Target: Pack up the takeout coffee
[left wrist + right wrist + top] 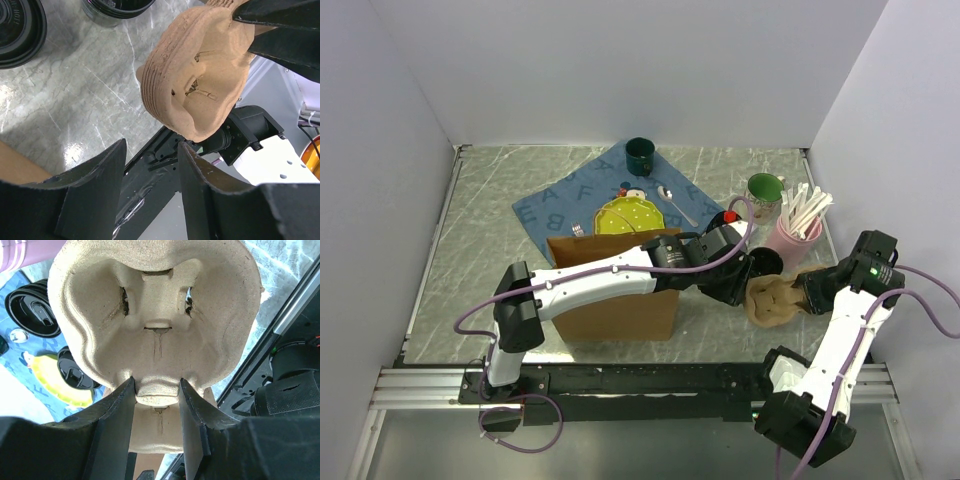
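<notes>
The takeout coffee cups [75, 372], set right of the table's [490, 250] centre, are judged light and crushable, best gripped gently below the lid [31, 310]. The carrier [155, 315] is pinched by the right gripper [156, 382]; the left gripper [152, 145] is held half-open, empty.

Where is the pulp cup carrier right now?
The pulp cup carrier is front right in the top view, clamped in the right gripper, just in front of the pink straw cup and right of the paper bag.
</notes>
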`<move>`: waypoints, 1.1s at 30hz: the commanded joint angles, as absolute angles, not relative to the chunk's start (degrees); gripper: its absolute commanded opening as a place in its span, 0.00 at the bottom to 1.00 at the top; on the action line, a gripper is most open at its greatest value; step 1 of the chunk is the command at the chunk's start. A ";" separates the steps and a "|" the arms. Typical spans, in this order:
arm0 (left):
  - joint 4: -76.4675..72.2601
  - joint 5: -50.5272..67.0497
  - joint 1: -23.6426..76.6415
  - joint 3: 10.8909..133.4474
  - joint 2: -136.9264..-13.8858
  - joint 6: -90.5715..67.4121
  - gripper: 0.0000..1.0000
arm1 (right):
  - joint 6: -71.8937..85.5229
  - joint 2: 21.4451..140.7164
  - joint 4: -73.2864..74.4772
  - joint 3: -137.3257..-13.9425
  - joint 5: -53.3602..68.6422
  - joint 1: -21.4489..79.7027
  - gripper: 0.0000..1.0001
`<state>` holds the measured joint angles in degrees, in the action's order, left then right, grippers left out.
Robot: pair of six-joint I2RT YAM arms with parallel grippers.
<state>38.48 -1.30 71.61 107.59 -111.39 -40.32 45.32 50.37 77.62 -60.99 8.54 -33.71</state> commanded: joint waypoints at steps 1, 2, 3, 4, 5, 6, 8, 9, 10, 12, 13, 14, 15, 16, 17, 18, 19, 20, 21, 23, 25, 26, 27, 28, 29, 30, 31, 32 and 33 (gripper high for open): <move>37.53 -0.62 71.28 107.84 -111.71 -40.61 0.51 | 45.53 50.10 82.88 -63.37 9.67 -34.36 0.38; 37.53 -0.62 71.28 107.93 -111.88 -40.69 0.52 | 45.53 49.92 82.88 -63.20 9.67 -34.37 0.38; 37.44 -0.53 71.28 107.93 -112.06 -40.69 0.51 | 45.61 49.92 82.88 -63.02 9.75 -34.37 0.38; 37.44 -0.53 71.19 108.10 -112.15 -40.69 0.51 | 45.62 49.83 82.88 -63.02 9.76 -34.37 0.38; 37.44 -0.53 71.28 107.93 -112.24 -40.69 0.51 | 45.53 49.83 82.88 -62.93 9.76 -34.37 0.38; 37.44 -0.53 71.28 107.93 -112.24 -40.69 0.51 | 45.44 49.83 82.88 -62.93 9.67 -34.37 0.38; 37.70 -0.70 71.19 107.93 -112.59 -40.69 0.51 | 45.44 49.83 82.79 -62.93 9.75 -34.45 0.38; 37.71 -0.79 71.19 107.84 -112.76 -40.69 0.51 | 45.44 50.01 82.79 -62.84 9.84 -34.45 0.37; 37.79 -0.88 71.19 107.93 -112.94 -40.78 0.51 | 45.44 49.92 82.79 -63.02 10.02 -34.45 0.38; 37.71 -0.88 71.19 108.19 -113.20 -40.87 0.51 | 45.35 49.92 82.79 -63.10 10.11 -34.45 0.38; 37.62 -0.79 71.28 108.19 -113.29 -40.87 0.51 | 45.26 49.92 82.79 -63.02 10.28 -34.45 0.37; 37.44 -0.97 71.28 108.37 -113.29 -40.87 0.51 | 45.18 49.92 82.88 -63.10 10.37 -34.45 0.38; 37.44 -1.23 71.19 108.46 -113.47 -40.87 0.51 | 45.09 49.92 82.88 -62.93 10.46 -34.45 0.38; 37.44 -1.32 71.19 108.46 -113.64 -40.87 0.51 | 45.09 49.75 82.88 -62.93 10.46 -34.45 0.38; 37.53 -1.41 71.19 108.54 -113.64 -40.96 0.51 | 45.09 49.66 82.88 -62.67 10.55 -34.45 0.37; 37.62 -1.58 71.28 108.63 -113.99 -41.04 0.51 | 44.91 49.57 82.88 -62.58 10.63 -34.45 0.37; 37.53 -1.58 71.28 108.63 -114.08 -41.04 0.51 | 44.91 49.48 82.88 -62.49 10.72 -34.45 0.37; 37.44 -1.76 71.19 108.72 -114.17 -41.04 0.51 | 44.83 49.48 82.97 -62.32 10.81 -34.45 0.37; 37.44 -1.84 71.19 108.72 -114.26 -41.13 0.51 | 44.82 49.40 82.97 -62.23 10.98 -34.45 0.37; 37.09 -2.11 71.19 108.37 -114.34 -41.22 0.50 | 44.91 49.22 82.97 -61.96 11.16 -34.45 0.37; 37.00 -2.89 71.19 108.19 -114.43 -41.22 0.50 | 44.82 49.13 83.06 -61.79 11.60 -34.45 0.37; 37.18 -3.16 71.19 108.19 -114.52 -41.22 0.50 | 44.82 49.13 83.06 -61.79 11.69 -34.45 0.37; 37.79 -3.43 71.19 108.28 -114.96 -41.13 0.50 | 44.56 49.04 83.14 -61.70 12.04 -34.45 0.37; 38.14 -4.12 71.19 108.46 -115.05 -41.05 0.50 | 44.65 49.13 83.23 -61.87 12.22 -34.45 0.37; 38.49 -4.39 71.19 108.54 -115.31 -40.96 0.50 | 44.56 49.22 83.32 -62.05 12.30 -34.45 0.37; 38.84 -4.66 71.19 108.63 -115.75 -40.78 0.50 | 44.30 49.22 83.49 -62.14 12.39 -34.45 0.37; 39.28 -4.92 71.28 108.63 -115.75 -40.78 0.50 | 44.21 49.39 83.58 -62.14 12.39 -34.45 0.37; 39.55 -5.62 71.19 108.55 -115.93 -40.61 0.50 | 44.03 49.39 83.93 -62.31 12.39 -34.45 0.37; 39.72 -5.97 71.19 108.54 -116.19 -40.61 0.50 | 43.95 49.39 83.94 -62.31 12.39 -34.45 0.37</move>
